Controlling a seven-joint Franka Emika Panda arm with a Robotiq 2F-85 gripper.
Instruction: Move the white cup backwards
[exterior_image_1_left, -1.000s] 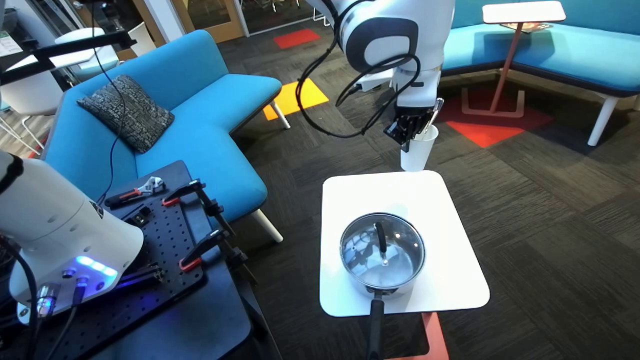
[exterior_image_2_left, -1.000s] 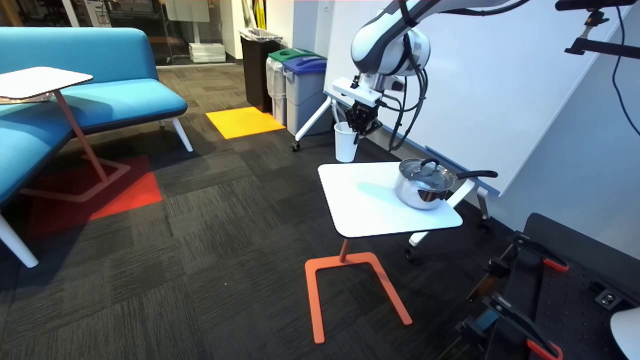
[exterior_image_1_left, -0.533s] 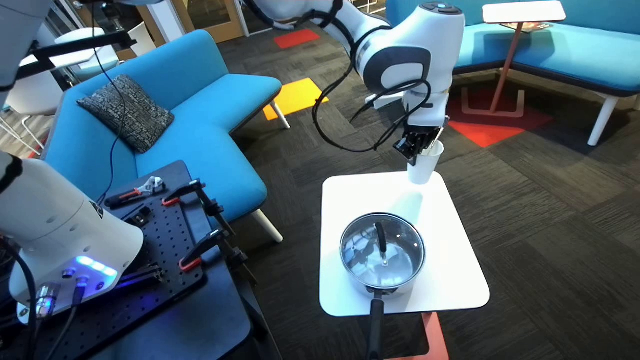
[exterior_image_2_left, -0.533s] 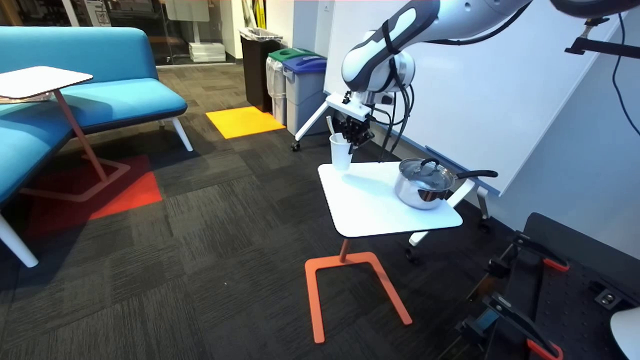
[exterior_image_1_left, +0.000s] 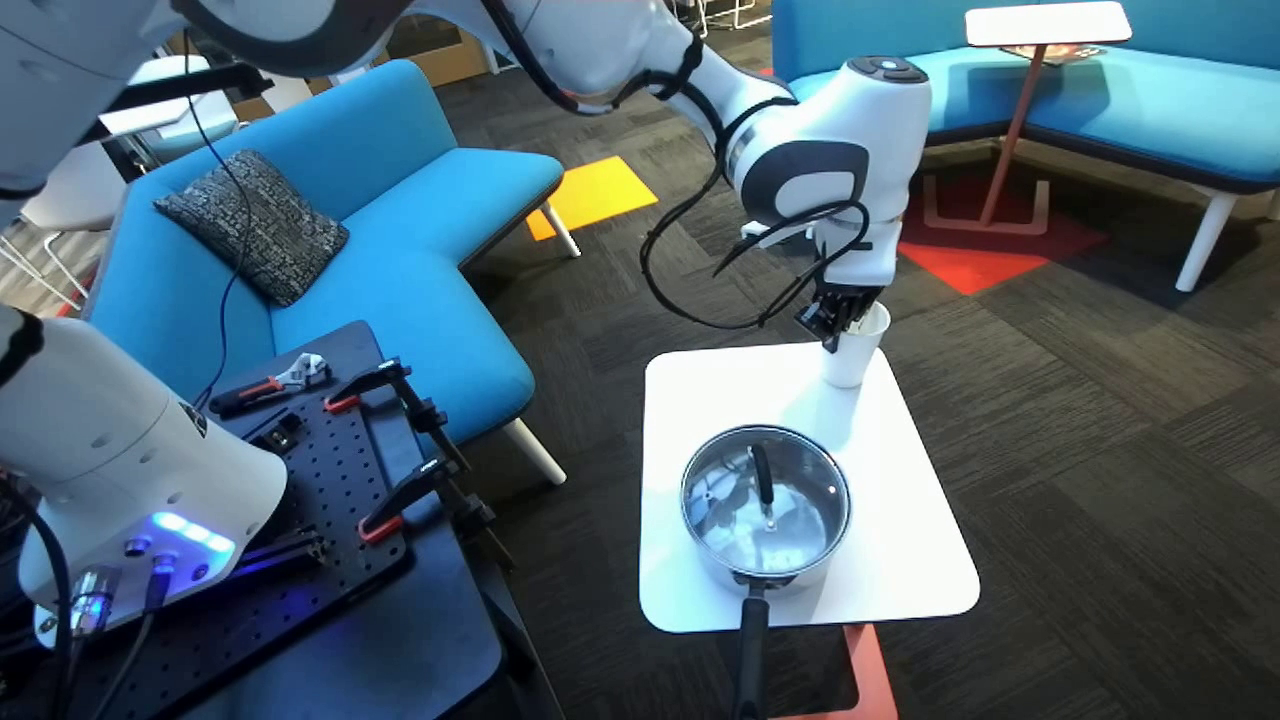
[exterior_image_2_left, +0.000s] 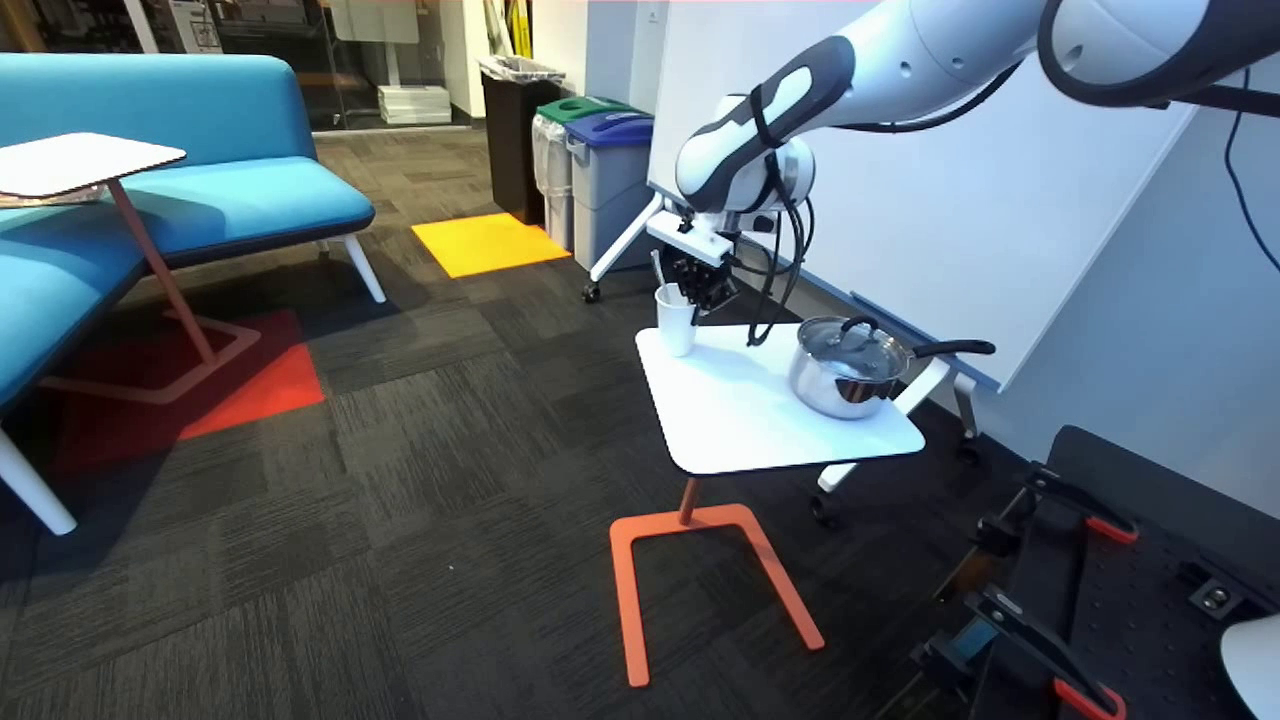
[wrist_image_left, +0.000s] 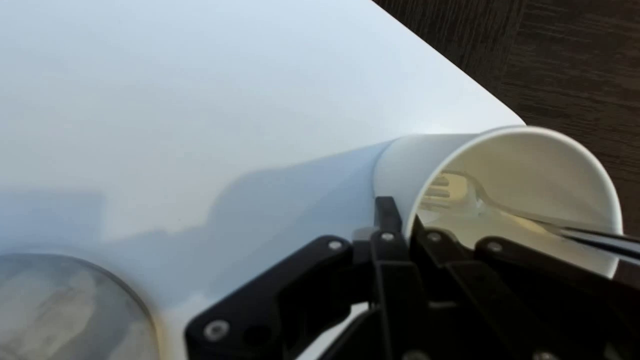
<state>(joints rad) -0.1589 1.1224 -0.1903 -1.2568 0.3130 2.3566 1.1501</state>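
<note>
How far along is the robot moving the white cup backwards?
Done: the claw grips the white cup by its wall. In hand: placement, apparently, its base on or just above the side table near a corner. Left: likely letting go, as the claw is clamped shut.

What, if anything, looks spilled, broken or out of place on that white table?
I see no spill or breakage. One thing stands out: the long handle of the pot juts past the edge of the table, where it might get knocked. The cup, pinched at its rim by the gripper, looks intact.
</note>
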